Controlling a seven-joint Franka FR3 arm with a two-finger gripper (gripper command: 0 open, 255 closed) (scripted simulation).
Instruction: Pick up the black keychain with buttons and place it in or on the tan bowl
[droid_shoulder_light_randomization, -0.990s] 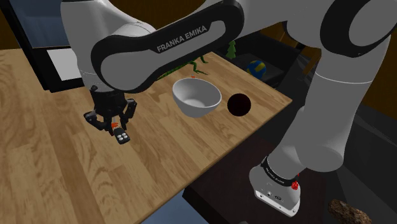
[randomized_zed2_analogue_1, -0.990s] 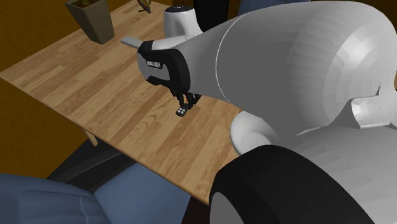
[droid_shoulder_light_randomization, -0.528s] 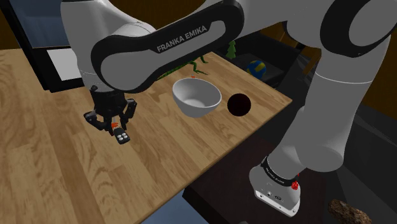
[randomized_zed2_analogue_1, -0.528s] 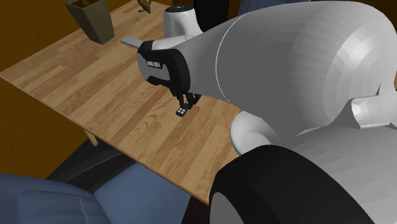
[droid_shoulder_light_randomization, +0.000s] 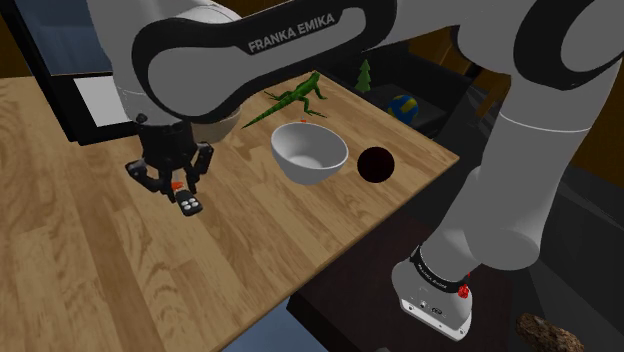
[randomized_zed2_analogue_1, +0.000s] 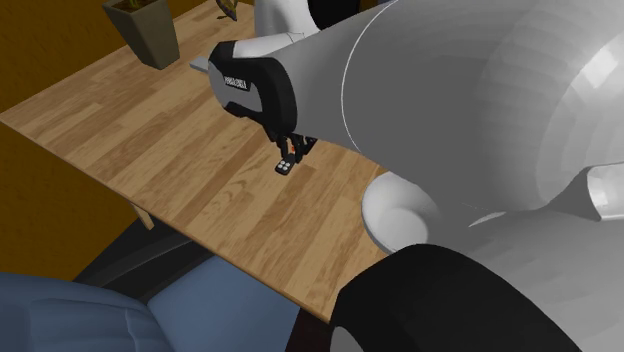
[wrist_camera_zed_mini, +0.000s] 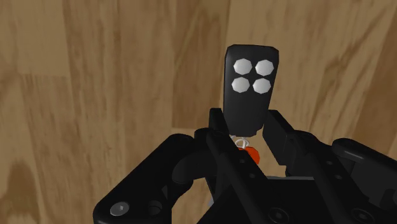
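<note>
With the gripper (wrist_camera_zed_mini: 245, 129) clamped on the black four-button key fob (wrist_camera_zed_mini: 250, 86), lift higher than the tan bowl (droid_shoulder_light_randomization: 308, 152) before crossing to it.

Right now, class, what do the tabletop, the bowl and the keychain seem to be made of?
The tabletop: wood, matt, shown by plank seams and grain. The bowl: drawn plain tan, smooth; could be ceramic or plastic, cannot tell. The keychain: smooth black body, probably plastic, with four pale grey buttons.

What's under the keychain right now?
Wood-grain tabletop shows all around the black keychain, which the gripper clasps at its ring end. The patch directly beneath is covered; contact with the wood can't be told.
</note>
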